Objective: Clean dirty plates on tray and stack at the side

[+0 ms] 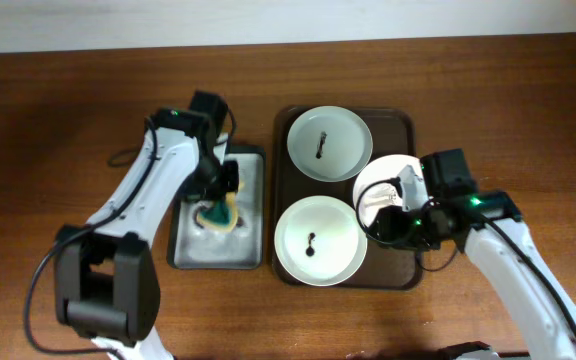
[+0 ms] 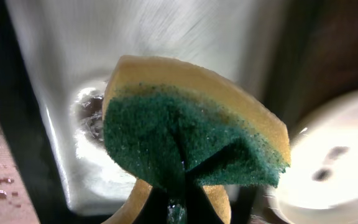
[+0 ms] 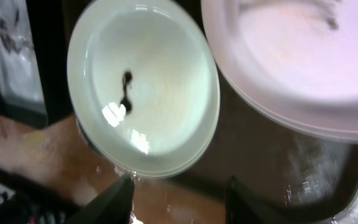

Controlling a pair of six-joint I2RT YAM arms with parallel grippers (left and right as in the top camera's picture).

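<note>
Three white plates lie on the dark brown tray (image 1: 400, 125): a far plate (image 1: 330, 143) and a near plate (image 1: 316, 240), each with a dark smear at the centre, and a right plate (image 1: 380, 178) partly under my right arm. My right gripper (image 1: 386, 222) is open and empty, low over the tray between the near plate (image 3: 143, 87) and the right plate (image 3: 303, 62), its fingertips (image 3: 179, 190) just short of the near plate's rim. My left gripper (image 1: 223, 192) is shut on a green and yellow sponge (image 2: 185, 137), held above the small grey tray (image 1: 248, 245).
The grey dark-rimmed tray (image 2: 73, 155) sits left of the brown tray and looks wet, with water drops on the wood beside it. Bare wooden table lies right of the brown tray and in front of it. A plate (image 2: 334, 168) shows at the right of the left wrist view.
</note>
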